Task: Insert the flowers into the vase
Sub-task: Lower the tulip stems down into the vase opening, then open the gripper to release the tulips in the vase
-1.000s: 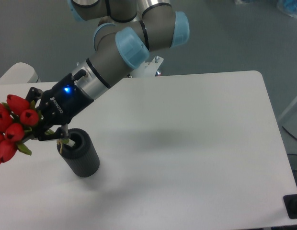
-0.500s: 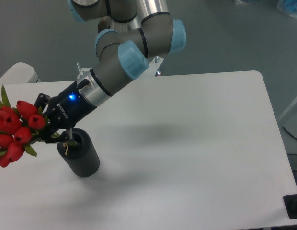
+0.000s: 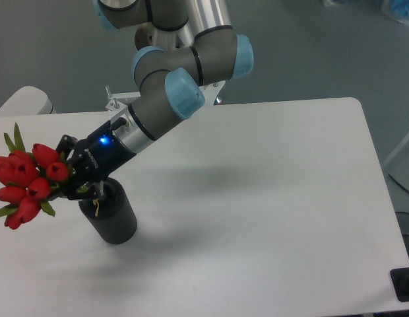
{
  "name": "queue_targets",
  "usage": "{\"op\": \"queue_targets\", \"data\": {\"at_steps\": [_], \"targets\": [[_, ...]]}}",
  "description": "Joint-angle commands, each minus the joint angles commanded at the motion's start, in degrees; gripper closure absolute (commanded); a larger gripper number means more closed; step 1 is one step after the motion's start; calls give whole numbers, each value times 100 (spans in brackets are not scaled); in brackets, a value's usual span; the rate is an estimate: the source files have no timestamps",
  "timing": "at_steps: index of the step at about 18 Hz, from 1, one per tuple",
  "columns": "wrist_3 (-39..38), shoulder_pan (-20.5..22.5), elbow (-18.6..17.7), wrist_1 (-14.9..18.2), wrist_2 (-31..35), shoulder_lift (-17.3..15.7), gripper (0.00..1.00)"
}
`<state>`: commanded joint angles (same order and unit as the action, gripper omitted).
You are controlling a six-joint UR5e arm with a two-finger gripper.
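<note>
Tulips [image 3: 25, 185] swing upright as the end effector [image 3: 74, 179], clamped on their stems, tips further over since a second ago; the stem ends now sit just below it in the vase [image 3: 111, 216] mouth on the tabletop [image 3: 270, 198], insertion only just beginning.

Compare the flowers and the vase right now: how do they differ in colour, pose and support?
The flowers are bright red with green leaves; the vase is dark grey-black. The flowers lean out to the left, while the vase stands on the table. The gripper holds the flowers; the vase stands free. The stems meet the vase mouth.
</note>
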<state>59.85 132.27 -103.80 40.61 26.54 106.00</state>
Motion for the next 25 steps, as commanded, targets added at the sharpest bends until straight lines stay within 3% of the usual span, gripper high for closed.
{"op": "queue_targets", "data": {"at_steps": [10, 17, 25], "targets": [[281, 70, -325, 0, 0, 9, 78], [290, 158, -413, 0, 0, 35, 72], [290, 193, -369, 0, 0, 114, 46]]}}
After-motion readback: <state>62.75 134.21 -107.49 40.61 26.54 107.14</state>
